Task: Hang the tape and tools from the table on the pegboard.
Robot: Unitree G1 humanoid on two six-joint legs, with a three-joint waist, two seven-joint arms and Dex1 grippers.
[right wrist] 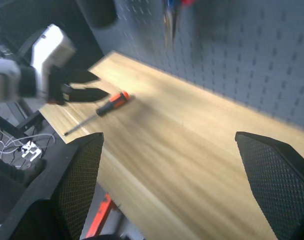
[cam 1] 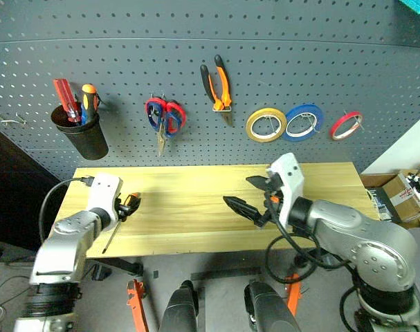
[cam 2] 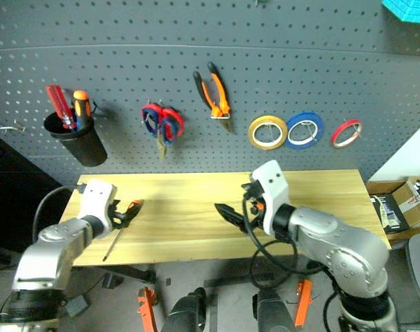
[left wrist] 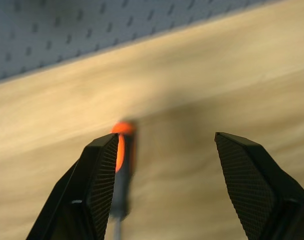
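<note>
The slim screwdriver with the orange-and-black handle is lying on the light yellow wooden table near its left end, its handle partly hiding behind one finger of the left gripper. That gripper is hovering just over the handle, angling down with its jaws standing apart and gripping nothing. The right gripper is hanging above mid-table, spreading wide and empty, while the thin red tape ring and small orange-handled pliers are hanging on the dark grey pegboard.
</note>
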